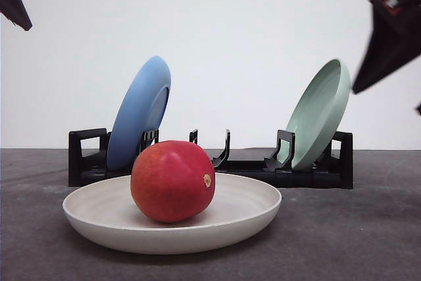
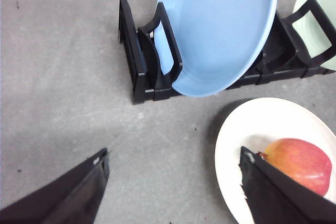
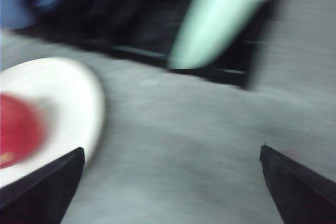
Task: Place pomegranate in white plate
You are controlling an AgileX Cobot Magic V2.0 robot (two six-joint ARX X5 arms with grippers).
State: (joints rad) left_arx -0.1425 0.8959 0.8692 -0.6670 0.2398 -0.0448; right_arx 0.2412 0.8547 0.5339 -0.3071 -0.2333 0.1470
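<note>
- The white plate [image 1: 92,218] sits on the table before the dish rack [image 1: 316,174].
- The pomegranate [image 1: 172,181] lies in it, apparently settled.
- Both the left gripper [image 2: 173,182] and right gripper [image 3: 173,182] are spread wide, empty, raised clear; the left is nearer.

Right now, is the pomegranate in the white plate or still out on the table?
In. The pomegranate rests inside the white plate, near its centre in the front view, with rim visible all around it. Both grippers are open and clear of it.
</note>
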